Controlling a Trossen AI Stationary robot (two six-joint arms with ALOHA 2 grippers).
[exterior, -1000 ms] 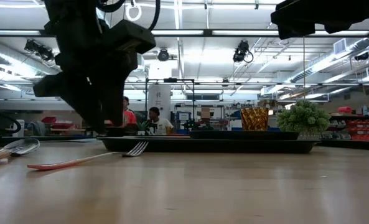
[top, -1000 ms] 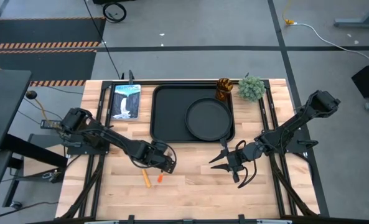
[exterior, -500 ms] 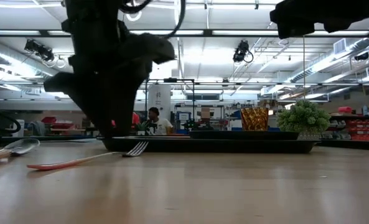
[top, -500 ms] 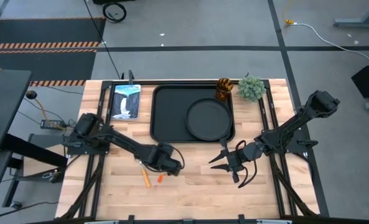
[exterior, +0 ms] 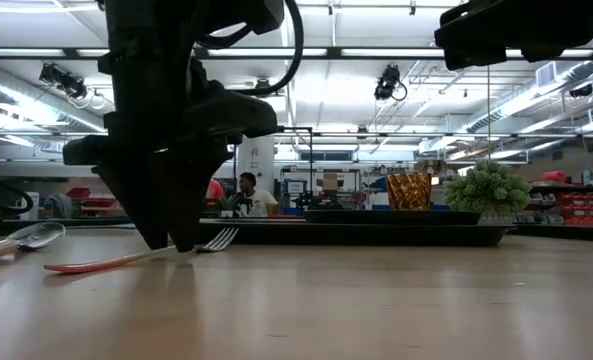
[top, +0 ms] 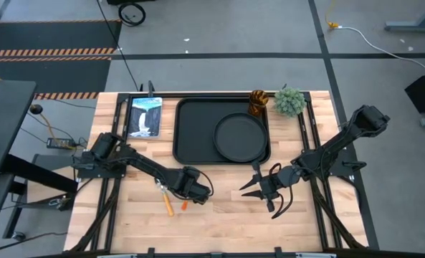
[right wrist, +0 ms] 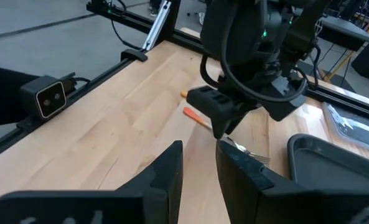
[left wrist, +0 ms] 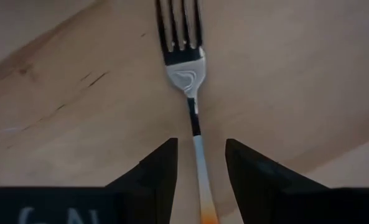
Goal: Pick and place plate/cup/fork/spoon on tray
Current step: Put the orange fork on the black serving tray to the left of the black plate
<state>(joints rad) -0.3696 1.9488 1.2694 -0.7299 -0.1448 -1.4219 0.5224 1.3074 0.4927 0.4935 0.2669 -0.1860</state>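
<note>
Fork (left wrist: 193, 118) handle runs straight up the gap between the left hand's (left wrist: 198, 165) spread fingers, tines pointing toward the tray (top: 190, 132), so the hand straddles it, not yet clenched. Spoon (exterior: 21, 240) lies just beside the fork on the wooden surface (top: 219, 215). Right hand (top: 259, 188), spread and empty, waits near the tray's front edge. Plate (top: 239, 137) sits on the tray; cup (top: 258, 102) stands on the tray's back right corner.

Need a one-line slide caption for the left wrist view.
Left gripper open, fingers straddling the fork handle on the wooden table.
</note>
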